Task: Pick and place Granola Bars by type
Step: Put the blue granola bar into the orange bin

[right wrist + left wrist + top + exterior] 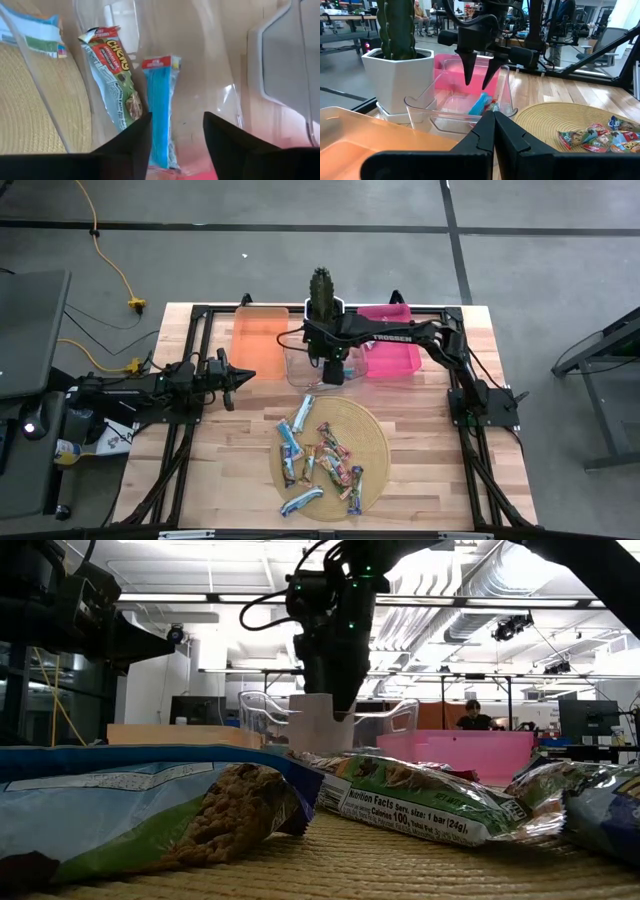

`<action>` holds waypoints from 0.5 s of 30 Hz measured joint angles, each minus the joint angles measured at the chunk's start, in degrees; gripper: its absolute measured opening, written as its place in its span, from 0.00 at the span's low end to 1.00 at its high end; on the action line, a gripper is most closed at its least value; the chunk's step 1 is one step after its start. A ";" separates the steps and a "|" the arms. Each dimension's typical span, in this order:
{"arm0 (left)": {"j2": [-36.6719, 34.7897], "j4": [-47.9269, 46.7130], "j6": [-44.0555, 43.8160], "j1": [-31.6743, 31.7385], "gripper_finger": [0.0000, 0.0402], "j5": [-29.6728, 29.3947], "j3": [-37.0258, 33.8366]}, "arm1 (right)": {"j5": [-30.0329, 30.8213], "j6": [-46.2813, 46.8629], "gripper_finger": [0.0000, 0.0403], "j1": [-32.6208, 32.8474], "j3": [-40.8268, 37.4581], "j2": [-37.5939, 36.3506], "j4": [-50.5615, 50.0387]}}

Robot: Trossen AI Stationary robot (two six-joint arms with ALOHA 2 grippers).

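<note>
- The wooden table [420, 440] ends just beyond a black frame that runs around its edge; the two arm bases sit at its left and right sides.
- The middle of the table top between the arms is covered by the round woven mat, leaving almost no free room between the mat and the clear bin.
- Three bins stand in a row along the back edge: an orange bin [258, 340] on the left, a clear bin [298, 365] in the middle, a pink bin [395, 352] on the right.
- A potted cactus [321, 292] in a white pot stands at the back edge, just behind the clear bin.
- The right gripper [479, 75] hangs over the clear bin, fingers spread apart and pointing down, pinching nothing.
- Inside the clear bin lie two bars: a blue bar [162, 107] directly below the spread fingers, and a green chewy bar [116, 75] just beside it, roughly parallel.
- The orange bin shows nothing inside; the contents of the pink bin cannot be made out.
- The rest of the Granola Bars [318, 458] lie in a loose pile on the woven mat, some overlapping, with one blue-and-white one near the mat's front rim.
- The left gripper [240, 376] waits at the left side of the table, near the orange bin, its fingers pressed together and holding nothing.
</note>
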 joint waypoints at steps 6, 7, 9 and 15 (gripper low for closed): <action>0.00 0.00 0.00 0.01 0.00 -0.02 0.00 | -1.68 7.39 0.48 0.12 0.00 -0.94 0.53; 0.00 0.00 -0.02 0.01 0.00 -0.01 -0.02 | -2.71 8.92 0.48 0.23 0.02 -1.14 1.05; 0.00 0.00 -0.02 0.02 0.00 -0.02 0.00 | -5.31 11.83 0.48 0.45 0.02 -1.55 1.97; -0.01 0.00 0.00 0.01 0.00 -0.01 -0.01 | -12.10 18.08 0.46 2.41 0.70 -2.25 3.39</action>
